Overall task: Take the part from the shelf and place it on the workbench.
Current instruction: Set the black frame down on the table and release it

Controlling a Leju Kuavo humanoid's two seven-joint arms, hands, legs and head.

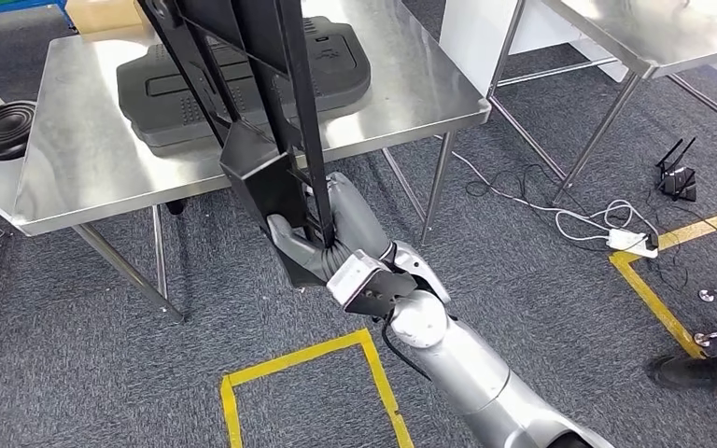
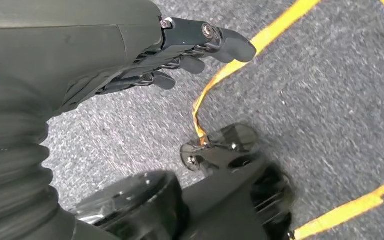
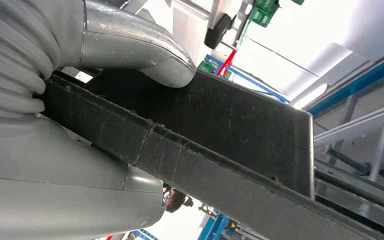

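Black framed part point(image 1: 271, 112), long and made of dark panels and thin bars, is held by the right hand point(image 1: 322, 245) near its lower end. In the head view the grey fingers wrap around a slim black bar of the part beside its flat bottom plate, and the part rises from the hand up toward the top of the picture, in front of the steel worktop point(image 1: 411, 93). In the right wrist view the thick grey thumb point(image 3: 145, 50) lies over one face of a rough black edge of the part point(image 3: 220, 145) and the grey palm lies under it, so the hand is grasping the part firmly. The part's lower end hangs above the grey carpet floor point(image 1: 541, 271), at the near edge of the worktop.

The left hand point(image 2: 180, 55) holds nothing; its dark fingers are stretched out and slightly apart above the carpet and a strip of yellow floor tape point(image 2: 230, 70).

On the worktop behind the part lies a dark grey moulded tray-like piece point(image 1: 168, 89), and a round black ribbed disc point(image 1: 0, 129) sits on a neighbouring surface to its left. Yellow tape point(image 1: 308, 359) marks a box on the floor beside the silver right arm point(image 1: 467, 364). White and black cables point(image 1: 569, 219) run across the carpet to a power strip point(image 1: 635, 243), and a person's dark shoe point(image 1: 700, 371) stands at the right edge.
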